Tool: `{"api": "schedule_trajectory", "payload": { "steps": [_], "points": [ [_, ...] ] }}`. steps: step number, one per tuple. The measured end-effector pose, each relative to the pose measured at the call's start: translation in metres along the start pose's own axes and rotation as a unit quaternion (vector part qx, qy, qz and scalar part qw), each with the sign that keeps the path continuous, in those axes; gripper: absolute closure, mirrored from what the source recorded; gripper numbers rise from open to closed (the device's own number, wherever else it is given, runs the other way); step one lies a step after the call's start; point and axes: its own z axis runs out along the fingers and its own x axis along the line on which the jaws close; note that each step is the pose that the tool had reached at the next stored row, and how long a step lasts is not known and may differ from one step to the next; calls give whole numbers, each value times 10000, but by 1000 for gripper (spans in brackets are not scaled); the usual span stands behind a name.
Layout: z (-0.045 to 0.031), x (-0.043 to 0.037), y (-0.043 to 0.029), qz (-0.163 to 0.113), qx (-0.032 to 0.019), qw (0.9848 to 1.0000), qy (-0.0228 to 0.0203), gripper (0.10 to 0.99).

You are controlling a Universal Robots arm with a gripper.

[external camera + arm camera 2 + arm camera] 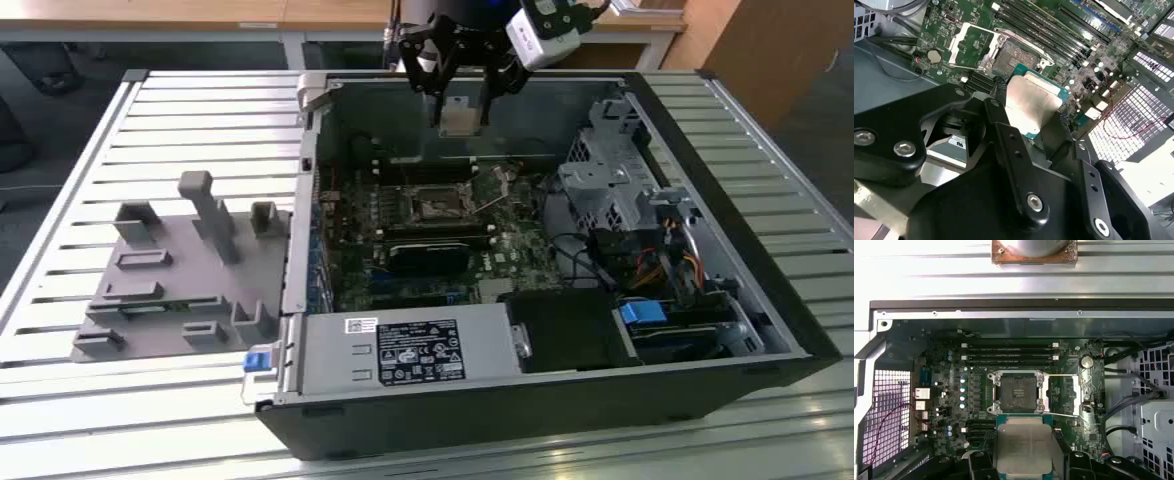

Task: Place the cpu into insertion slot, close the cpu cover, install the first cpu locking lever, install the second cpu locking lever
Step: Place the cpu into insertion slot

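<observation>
The gripper [461, 118] is pinching the chip [1024, 444] by two of its side edges, with one finger pressed on each side. The chip hangs in the air, up over the open computer case [534, 400], close to the case's far wall in the exterior view. It is not in the socket [1017, 392] yet. The socket lies down on the green board [954, 390], well apart from the chip, and its black middle is bare. The cover [1077, 390] is flipped open to one side of the socket, so nothing is in the way. The chip is a small flat square. Its top is pale silvery-beige metal with clipped corners, and a thin green rim runs around it. I think it is very light, and stiff, so it will not bend. The smooth metal top may be a bit slippery. It is likely easy to hurt, most of all on the under side, which I cannot see. So the side edges look like the best place to hold it, as the gripper does here, with the chip kept flat.
</observation>
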Motion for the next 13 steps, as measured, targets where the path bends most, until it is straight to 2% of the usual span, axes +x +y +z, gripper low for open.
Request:
{"api": "schedule_trajectory", "payload": {
  "steps": [9, 13],
  "points": [
    [0, 0, 0, 9, 0, 10000, -1, 561],
    [1, 0, 0, 232, -2, 9997, -21, 561]
  ]
}}
